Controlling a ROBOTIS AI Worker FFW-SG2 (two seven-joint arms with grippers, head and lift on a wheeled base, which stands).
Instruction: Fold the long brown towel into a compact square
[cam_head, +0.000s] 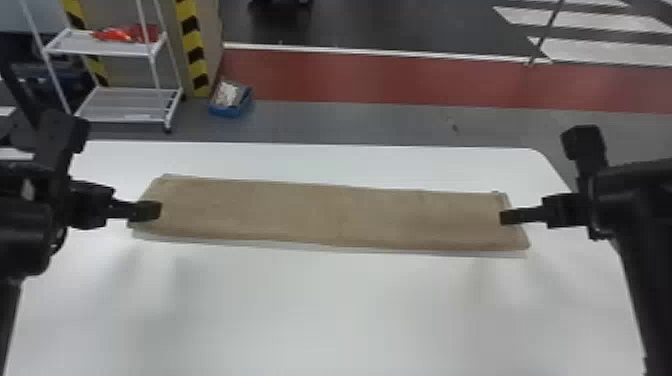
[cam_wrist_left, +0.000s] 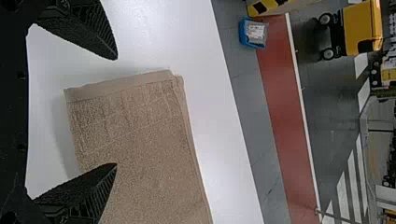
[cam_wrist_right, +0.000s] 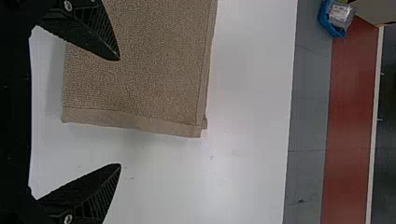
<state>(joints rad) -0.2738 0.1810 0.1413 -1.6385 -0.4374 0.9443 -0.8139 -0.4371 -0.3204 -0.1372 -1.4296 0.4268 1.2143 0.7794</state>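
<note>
The long brown towel (cam_head: 330, 212) lies flat in a strip across the white table. Over its left end is my left gripper (cam_head: 145, 211); over its right end is my right gripper (cam_head: 511, 216). In the left wrist view the towel (cam_wrist_left: 140, 135) passes beneath one finger of the open left gripper (cam_wrist_left: 116, 112), its short hemmed edge between the two fingers. The right wrist view has the towel's other end (cam_wrist_right: 140, 74) with its hem between the spread fingers of the right gripper (cam_wrist_right: 120, 112). Neither gripper holds the cloth.
The white table (cam_head: 330, 310) extends in front of the towel and in a narrower band behind it. Beyond its far edge stand a white shelf rack (cam_head: 125, 102) at the left and a blue bin (cam_head: 230, 100) on the floor.
</note>
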